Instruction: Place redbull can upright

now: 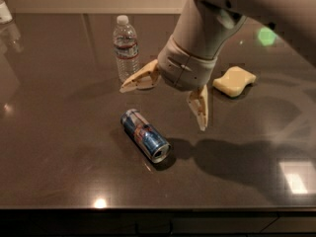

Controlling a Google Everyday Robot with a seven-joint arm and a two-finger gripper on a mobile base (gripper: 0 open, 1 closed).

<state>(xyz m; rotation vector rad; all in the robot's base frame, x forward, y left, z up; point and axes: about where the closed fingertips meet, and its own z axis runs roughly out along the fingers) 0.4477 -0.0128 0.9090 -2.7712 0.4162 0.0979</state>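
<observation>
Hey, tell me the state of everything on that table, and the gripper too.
Redbull can: lying on its side, not held.
Water bottle: upright, cap on.
Sponge: lying flat, untouched.
Gripper: open, fingers spread, hovering over the table beside the can.

The bench [54,147] is dark, smooth and glossy, mirroring lights; the can [145,136] is shiny painted metal; the bottle [125,48] is clear plastic; the hand [163,108], hanging over the bench just beyond the can, looks matt cream plastic; the sponge [234,81] looks soft and dull.
</observation>
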